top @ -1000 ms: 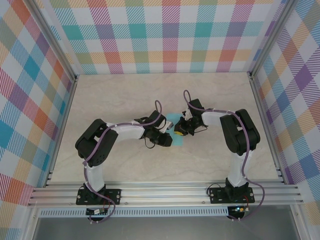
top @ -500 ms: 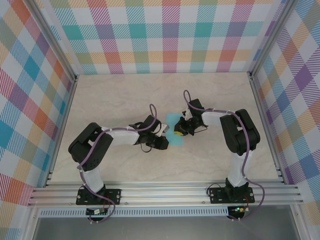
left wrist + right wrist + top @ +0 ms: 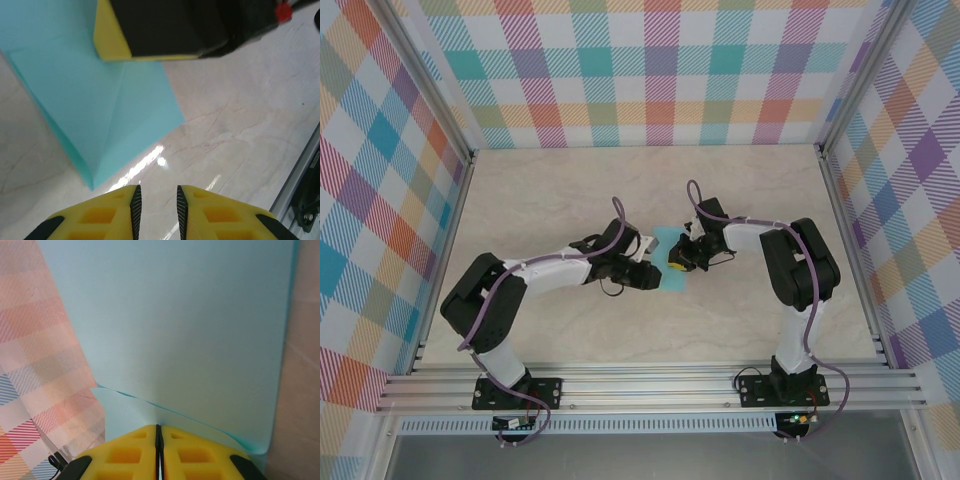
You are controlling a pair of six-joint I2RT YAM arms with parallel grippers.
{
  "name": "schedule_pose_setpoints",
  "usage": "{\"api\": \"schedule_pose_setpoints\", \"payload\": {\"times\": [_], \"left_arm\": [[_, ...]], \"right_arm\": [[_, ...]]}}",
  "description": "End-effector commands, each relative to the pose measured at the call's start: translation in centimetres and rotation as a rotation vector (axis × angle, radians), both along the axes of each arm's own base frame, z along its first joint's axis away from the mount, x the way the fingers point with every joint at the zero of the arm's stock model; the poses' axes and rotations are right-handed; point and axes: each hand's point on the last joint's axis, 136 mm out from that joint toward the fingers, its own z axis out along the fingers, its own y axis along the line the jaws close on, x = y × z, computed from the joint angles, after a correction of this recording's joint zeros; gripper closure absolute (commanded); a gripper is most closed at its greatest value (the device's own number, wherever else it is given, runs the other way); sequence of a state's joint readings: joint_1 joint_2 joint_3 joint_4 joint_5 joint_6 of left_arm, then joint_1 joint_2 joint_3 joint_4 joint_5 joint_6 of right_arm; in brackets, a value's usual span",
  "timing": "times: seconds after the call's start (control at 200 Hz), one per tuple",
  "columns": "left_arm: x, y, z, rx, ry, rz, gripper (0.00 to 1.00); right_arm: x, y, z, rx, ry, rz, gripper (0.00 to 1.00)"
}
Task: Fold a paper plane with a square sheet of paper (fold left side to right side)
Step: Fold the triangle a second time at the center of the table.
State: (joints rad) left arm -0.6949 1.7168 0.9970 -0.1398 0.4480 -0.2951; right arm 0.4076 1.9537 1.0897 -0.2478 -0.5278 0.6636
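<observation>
The square sheet of paper [image 3: 676, 283] is turquoise-blue and lies flat on the table's middle, showing diagonal creases [image 3: 100, 110] in the left wrist view. My right gripper [image 3: 677, 266] is shut, its yellow fingertips [image 3: 111, 37] pressed down on the sheet. In the right wrist view the paper [image 3: 190, 330] fills the frame ahead of the closed tips [image 3: 158, 426], with one layer's edge curling up. My left gripper [image 3: 651, 277] hovers just off the sheet's left edge. Its jaws [image 3: 156, 195] are slightly apart over bare table, with nothing between them.
The marble-look tabletop [image 3: 550, 200] is walled by plaid panels [image 3: 660, 70] on three sides. An aluminium rail [image 3: 650, 385] runs along the near edge, and it also shows at the lower right of the left wrist view [image 3: 300, 170].
My left arm has lifted up off the paper, and its jaws have parted a little. The right gripper and the sheet have stayed put.
</observation>
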Motion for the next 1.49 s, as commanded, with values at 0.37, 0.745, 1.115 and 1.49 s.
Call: {"api": "schedule_pose_setpoints", "payload": {"times": [0.37, 0.745, 1.115, 1.49], "left_arm": [[1.2, 1.1, -5.5, 0.119, 0.071, 0.023, 0.70], [-0.3, 3.5, -8.2, 0.251, 0.117, 0.006, 0.83], [-0.9, 5.3, -9.1, 0.366, 0.113, 0.023, 0.87], [-1.1, 5.2, -9.7, 0.393, 0.109, 0.030, 0.89]], "right_arm": [[-2.8, -2.0, -4.0, -0.132, 0.106, 0.017, 0.91], [-1.5, -0.8, 0.5, -0.051, -0.012, 0.050, 1.00], [-3.6, 1.9, 3.5, 0.033, -0.032, 0.183, 1.00], [-4.1, 2.7, 0.5, -0.041, 0.008, 0.213, 1.00]]}}
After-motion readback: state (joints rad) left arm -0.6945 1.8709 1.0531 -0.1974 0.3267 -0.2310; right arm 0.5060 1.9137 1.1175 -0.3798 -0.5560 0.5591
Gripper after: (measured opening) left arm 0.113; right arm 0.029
